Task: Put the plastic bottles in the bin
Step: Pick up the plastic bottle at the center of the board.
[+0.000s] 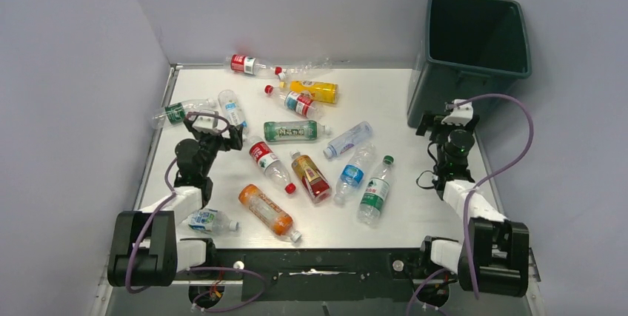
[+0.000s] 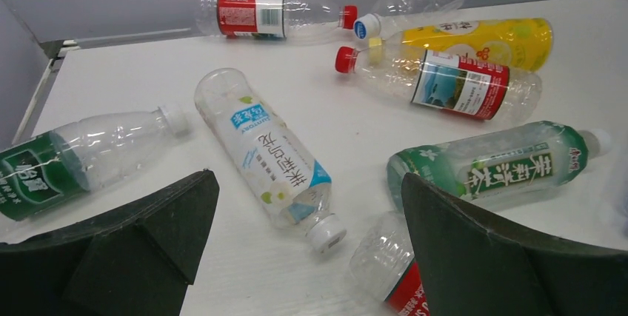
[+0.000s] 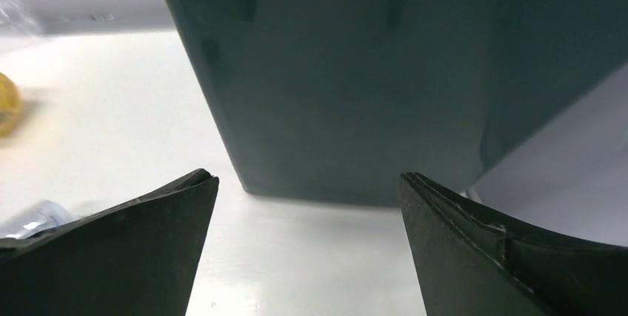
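1. Left tool [image 2: 308, 177] has its fingers wide apart and empty, over a clear plastic bottle with white-and-blue label [image 2: 270, 157] lying on the white surface [image 1: 415, 205]; the round body may roll or squirt out as the fingers close
2. Green-labelled clear bottle [image 2: 496, 168] and red-labelled clear bottle [image 2: 392, 275] sit just beside one finger; a descent may clip them and scatter the pile
3. Bottles lie well apart from the tall dark green plastic bin [image 1: 438, 98] at far right; on the carry a loose grip may drop one, or the rim may catch it
4. Right tool [image 3: 307, 179] is spread and empty, near the bin wall; it may shove the bin
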